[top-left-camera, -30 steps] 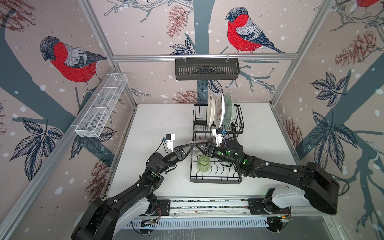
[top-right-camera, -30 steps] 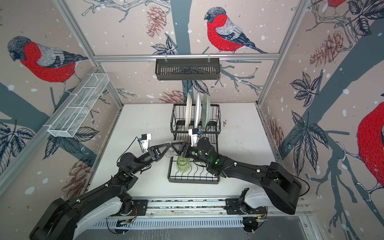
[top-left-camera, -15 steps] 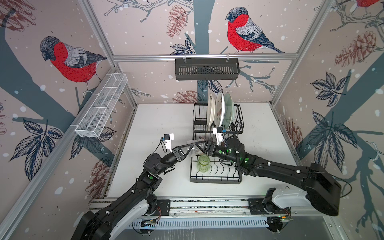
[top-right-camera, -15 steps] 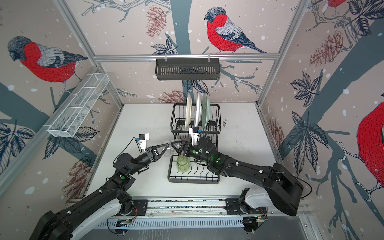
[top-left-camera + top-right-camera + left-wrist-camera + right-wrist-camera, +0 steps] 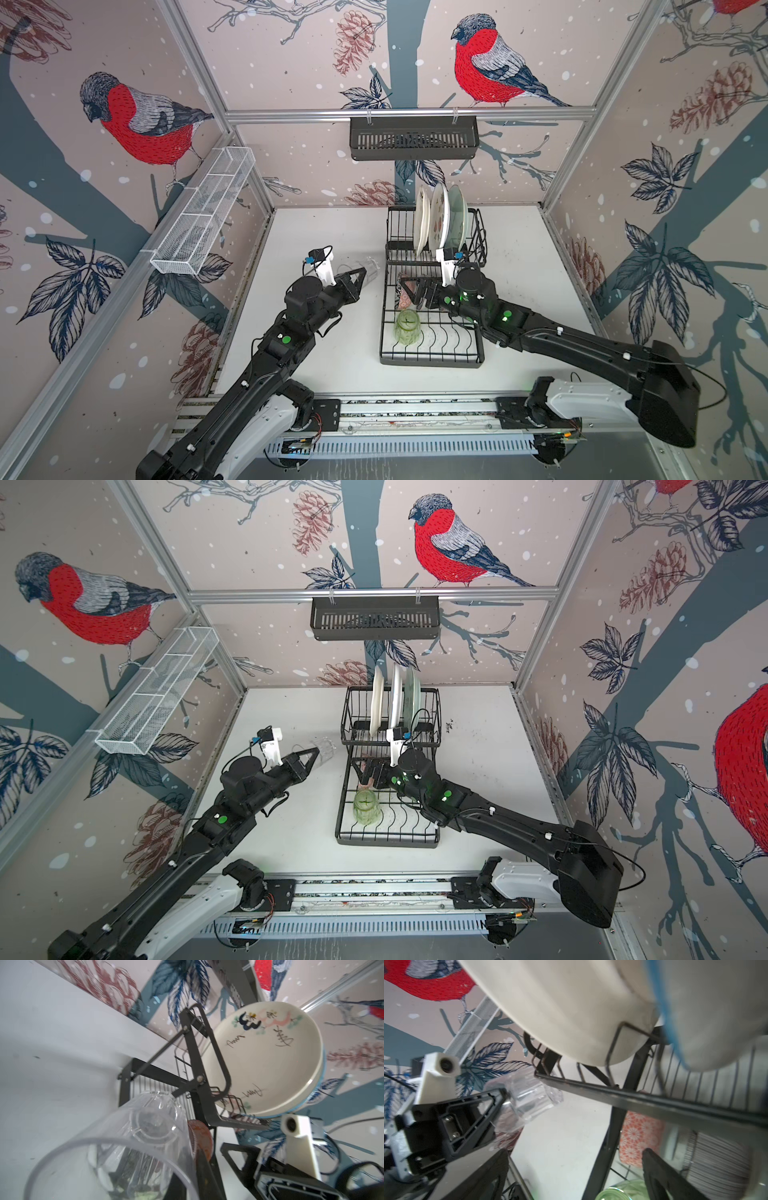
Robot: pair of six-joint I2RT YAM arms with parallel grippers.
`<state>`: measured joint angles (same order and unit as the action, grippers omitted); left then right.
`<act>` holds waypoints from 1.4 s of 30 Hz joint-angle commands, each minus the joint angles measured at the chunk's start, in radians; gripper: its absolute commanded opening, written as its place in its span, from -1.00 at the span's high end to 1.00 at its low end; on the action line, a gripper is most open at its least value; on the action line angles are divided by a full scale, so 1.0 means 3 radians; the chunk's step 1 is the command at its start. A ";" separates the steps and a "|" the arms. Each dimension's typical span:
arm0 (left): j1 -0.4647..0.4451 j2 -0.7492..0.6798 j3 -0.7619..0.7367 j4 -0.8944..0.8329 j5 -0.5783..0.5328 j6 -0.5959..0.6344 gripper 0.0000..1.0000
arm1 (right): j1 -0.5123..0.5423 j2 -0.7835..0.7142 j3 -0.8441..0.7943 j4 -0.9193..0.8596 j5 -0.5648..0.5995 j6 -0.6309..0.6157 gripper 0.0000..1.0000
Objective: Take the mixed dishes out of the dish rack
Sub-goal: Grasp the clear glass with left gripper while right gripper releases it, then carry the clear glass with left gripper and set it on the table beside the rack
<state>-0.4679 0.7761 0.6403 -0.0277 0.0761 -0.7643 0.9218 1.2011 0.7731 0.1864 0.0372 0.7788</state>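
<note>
One cup out, more to go.
The clear cup (image 5: pixel 371 264) is out of the rack (image 5: pixel 432 363), pinched by the left hand (image 5: pixel 361 273) over the bench (image 5: pixel 332 232) by the rack's left side. Three plates (image 5: pixel 440 220) stand in its back part; bowls (image 5: pixel 639 1138) and a green cup (image 5: pixel 407 328) sit in its front tray. The right hand (image 5: pixel 419 291), wide open and empty, is at the bowls.

Black jointed arms (image 5: pixel 270 365), white base links (image 5: pixel 590 401), green dots (image 5: pixel 285 338), white wrist cameras (image 5: pixel 324 270)
</note>
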 commanded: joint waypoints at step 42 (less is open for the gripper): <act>0.1128 0.4085 0.3199 -0.1806 -0.1449 0.1085 1.00 | -0.0719 -0.1566 -0.0791 -0.0935 -0.0174 -0.1055 -0.99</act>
<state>-0.1402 1.9774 1.5703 -0.4896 -0.3618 -0.4641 0.7162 0.7231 0.5232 -0.0975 0.0322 0.4717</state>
